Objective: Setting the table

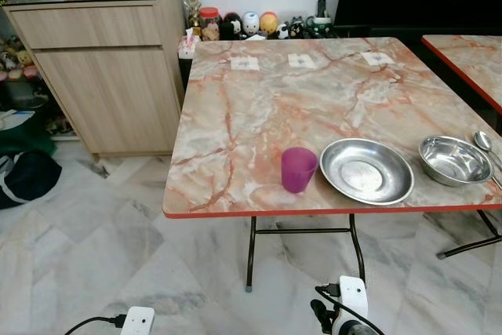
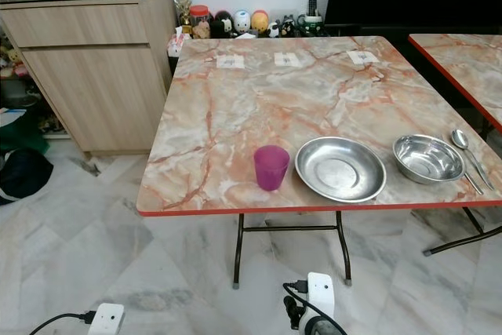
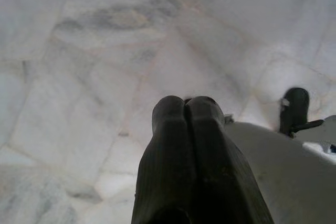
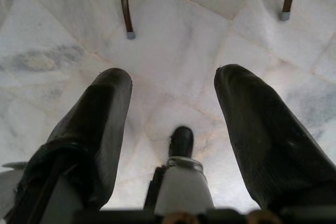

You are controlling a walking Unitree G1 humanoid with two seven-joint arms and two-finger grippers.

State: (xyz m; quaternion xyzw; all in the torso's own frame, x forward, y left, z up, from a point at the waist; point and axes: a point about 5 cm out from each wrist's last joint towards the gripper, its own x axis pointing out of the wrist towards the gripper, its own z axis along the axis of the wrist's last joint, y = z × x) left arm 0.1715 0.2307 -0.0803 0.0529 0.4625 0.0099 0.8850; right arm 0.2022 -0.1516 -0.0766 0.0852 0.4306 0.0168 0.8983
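On the marble-pattern table, near its front edge, stand a purple cup, a wide steel plate to its right, then a steel bowl and a spoon at the far right. Both arms hang low over the floor. My left gripper is shut, its two black fingers pressed together with nothing between them. My right gripper is open, its fingers spread wide above the floor tiles near the table legs.
A wooden cabinet stands left of the table. Jars and figurines line the back wall. A second marble table sits at the right. Dark bags lie on the floor at left. The floor is white marble tile.
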